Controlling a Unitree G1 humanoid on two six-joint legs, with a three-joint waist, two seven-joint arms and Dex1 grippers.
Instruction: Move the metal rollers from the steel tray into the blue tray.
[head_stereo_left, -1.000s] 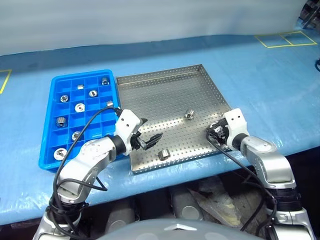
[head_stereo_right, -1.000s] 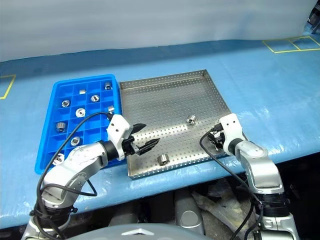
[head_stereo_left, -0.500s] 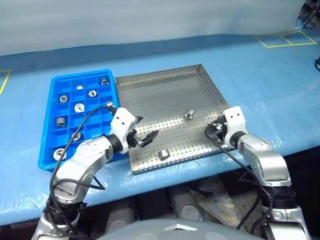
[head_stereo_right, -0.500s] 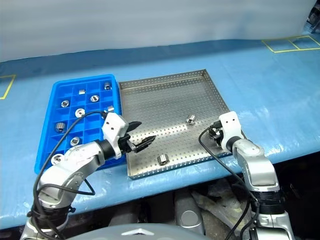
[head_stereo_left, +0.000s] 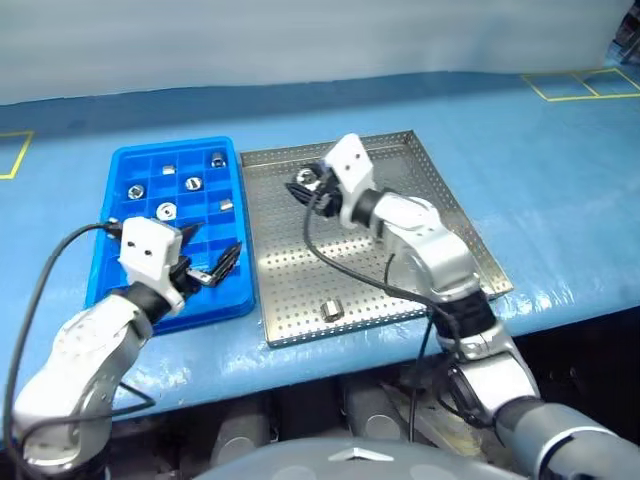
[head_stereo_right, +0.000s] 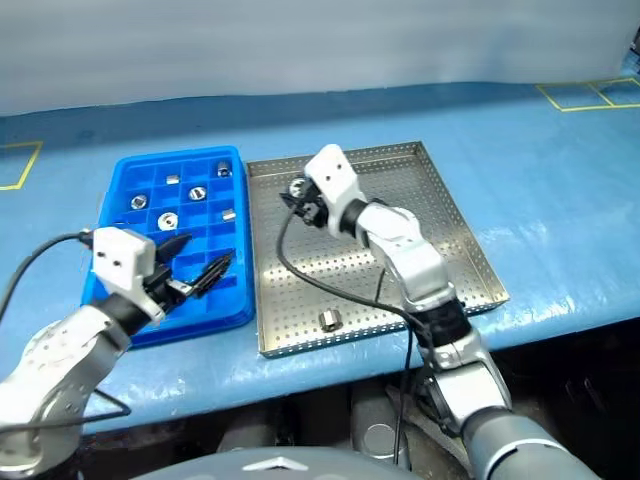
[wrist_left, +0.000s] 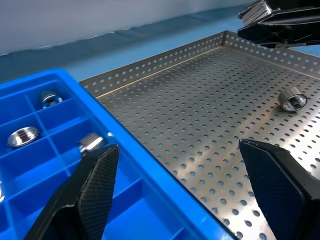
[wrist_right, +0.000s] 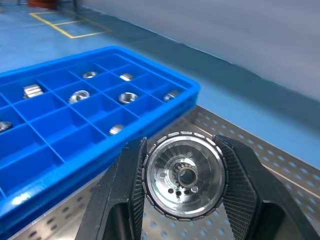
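Observation:
The blue tray (head_stereo_left: 180, 142) lies left of the steel tray (head_stereo_left: 290, 260), and several of its compartments hold metal rollers (head_stereo_left: 166, 210). My right gripper (head_stereo_left: 305, 183) hangs above the steel tray's far left part, close to the blue tray, shut on a roller (wrist_right: 184, 175) whose hollow centre faces the wrist camera. My left gripper (head_stereo_left: 212, 248) stands open and empty over the blue tray's near right corner. One loose roller (head_stereo_left: 331, 311) rests near the steel tray's front rim. In the left wrist view another roller (wrist_left: 292, 99) lies on the perforated floor.
Both trays sit on a pale blue table whose front edge (head_stereo_left: 330, 365) runs just below them. Yellow tape squares mark the table at the far right (head_stereo_left: 585, 82) and far left (head_stereo_left: 12, 155). Black cables loop from both wrists.
My right arm has swung from the steel tray's right rim up and left across it, shut on a roller. The left gripper has drawn back left from the steel tray to over the blue tray.

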